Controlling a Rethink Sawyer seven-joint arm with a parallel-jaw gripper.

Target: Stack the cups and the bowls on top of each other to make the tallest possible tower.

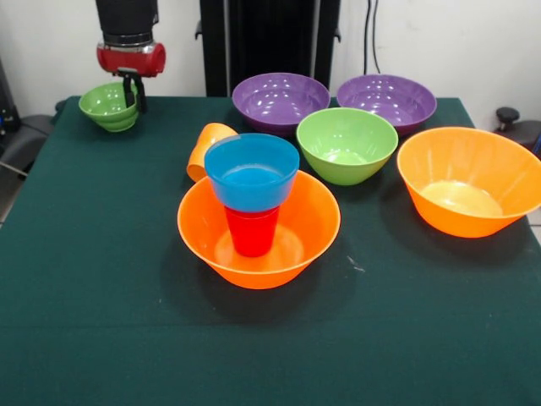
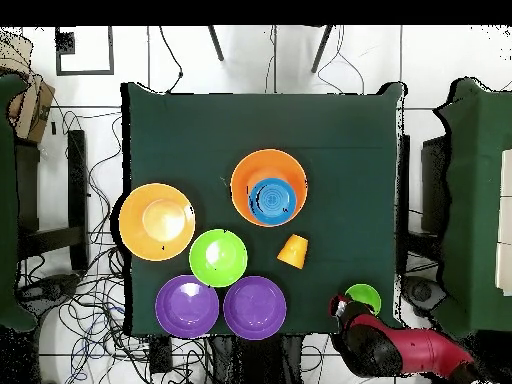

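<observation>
The tower stands mid-table: a large orange bowl (image 1: pixel 314 227) (image 2: pixel 242 180) holds an upright red cup (image 1: pixel 252 233), and a blue bowl (image 1: pixel 252 172) (image 2: pixel 270 198) sits upright on that cup. Just behind it the orange cup (image 1: pixel 205 146) (image 2: pixel 293 250) lies on its side. At the table's far left corner in the front view, my gripper (image 1: pixel 133 91) (image 2: pixel 346 307) is shut on the right rim of the small green bowl (image 1: pixel 106 106) (image 2: pixel 364 297). I cannot tell whether that bowl rests on the cloth or hangs just above it.
A medium green bowl (image 1: pixel 347 144) (image 2: pixel 218 257) stands right of the tower. Two purple bowls (image 1: pixel 281 101) (image 1: pixel 386 100) sit behind it, and a second large orange bowl (image 1: pixel 469 182) (image 2: pixel 157 221) stands at the right. Cables and chairs ring the table in the overhead view.
</observation>
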